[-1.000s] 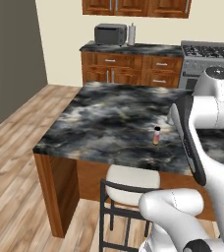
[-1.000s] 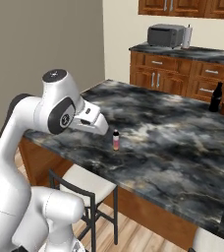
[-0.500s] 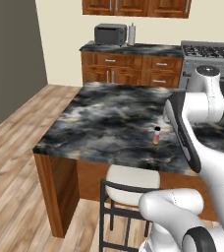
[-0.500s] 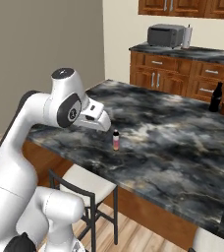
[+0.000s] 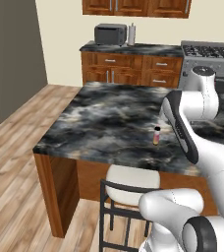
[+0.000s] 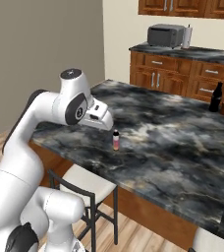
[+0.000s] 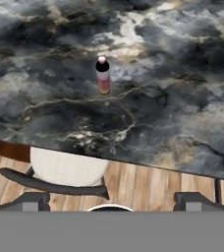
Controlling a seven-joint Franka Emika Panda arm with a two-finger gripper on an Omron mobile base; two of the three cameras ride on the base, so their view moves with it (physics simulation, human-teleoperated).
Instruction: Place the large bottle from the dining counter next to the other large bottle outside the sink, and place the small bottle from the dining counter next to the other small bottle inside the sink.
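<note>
Since a second ago the arm's elbow has swung forward and its hand has tipped toward the tabletop; both bottles sit where they were.

Left base view: small bottle [image 5: 156, 136] upright on marbled tabletop [image 5: 104, 118], near the front edge, just left of the arm. Stool [image 5: 128, 179] tucked below.

Right base view: claw [image 6: 107, 123] hangs above and left of the small bottle, not touching. Black bottle [image 6: 215, 97] stands far across the tabletop by a reddish-brown item.

Hand view: small bottle upright, dark cap, well ahead of the fingertips [image 7: 33, 201], which stand spread wide, nothing between.
</note>
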